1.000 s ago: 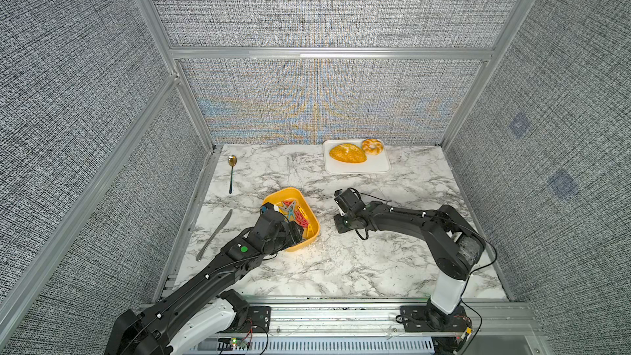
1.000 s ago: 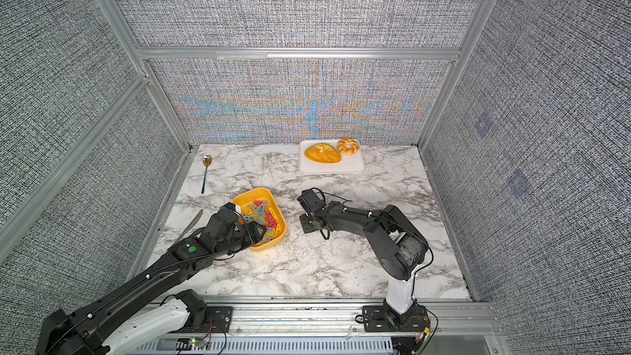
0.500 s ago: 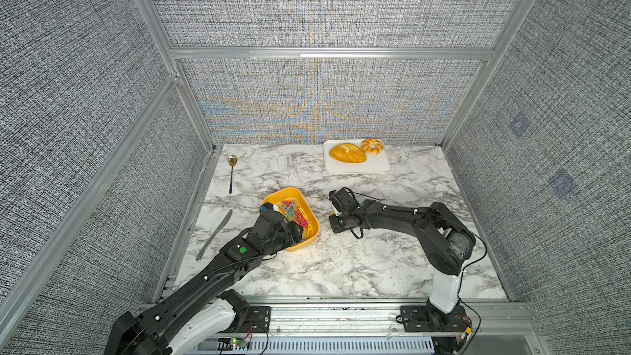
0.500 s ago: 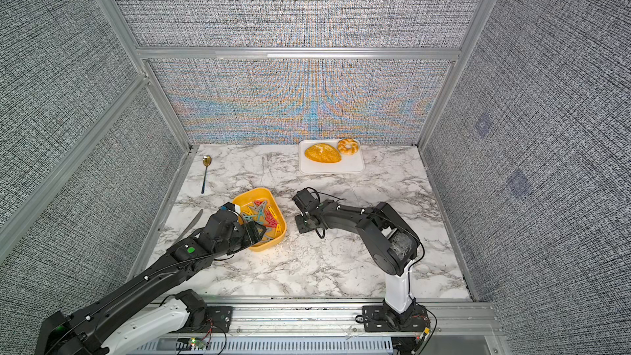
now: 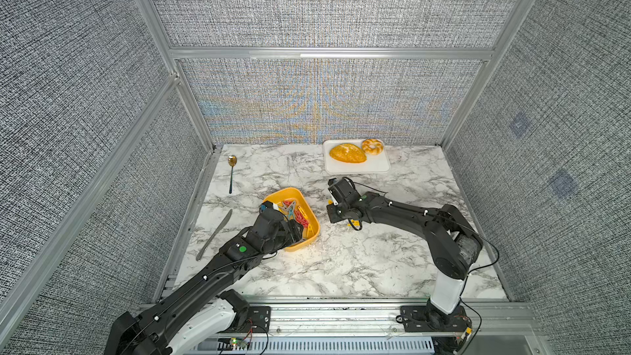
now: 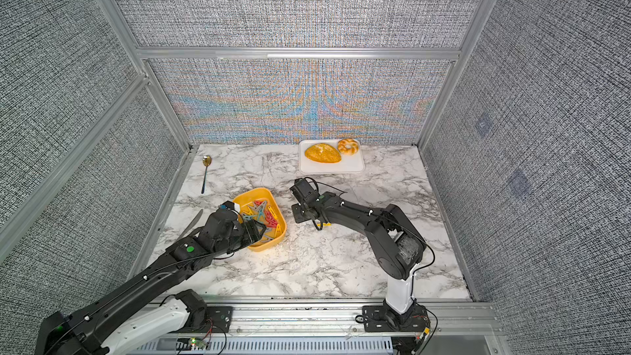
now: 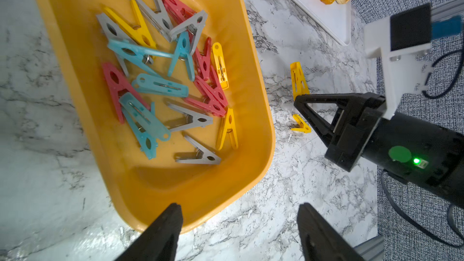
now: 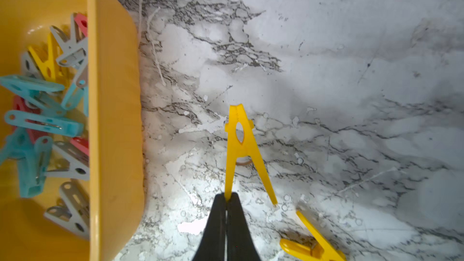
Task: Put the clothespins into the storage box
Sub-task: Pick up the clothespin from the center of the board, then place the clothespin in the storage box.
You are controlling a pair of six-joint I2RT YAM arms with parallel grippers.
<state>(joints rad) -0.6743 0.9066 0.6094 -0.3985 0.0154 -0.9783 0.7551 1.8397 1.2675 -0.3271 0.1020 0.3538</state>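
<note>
While your right gripper (image 8: pixel 227 197) has its jaws pressed together on the tip of one leg of a yellow peg (image 8: pixel 241 149), you are at the pick-up step for this peg. The grip is thin: only the end of one leg is pinched, and the other leg and the head stick out free in front. I cannot tell if the peg is lifted or lies on the table (image 8: pixel 351 71). A second peg (image 8: pixel 301 248), also yellow, lies on its side just beside the gripper. The box (image 8: pixel 115 121) is near, with bare table between it and the held peg.

The next move, as I judge it, asks you to raise the peg above the box rim, carry it over the wall and open the jaws there. Go smoothly, because a peg held by one leg tip can swing or slip. Then the second peg waits for you.

Your left gripper (image 7: pixel 239 207) has its jaws spread at the near corner of the box and pinches nothing that I can see.

The pegs are hard, smooth plastic, A-shaped, with a slot hole and a wire spring. The pile (image 7: pixel 160 84) in the box is red, yellow, teal and grey, all tangled. The box is glossy yellow-orange plastic, shallow, with rounded corners. The table is smooth, white with grey marble veins.
</note>
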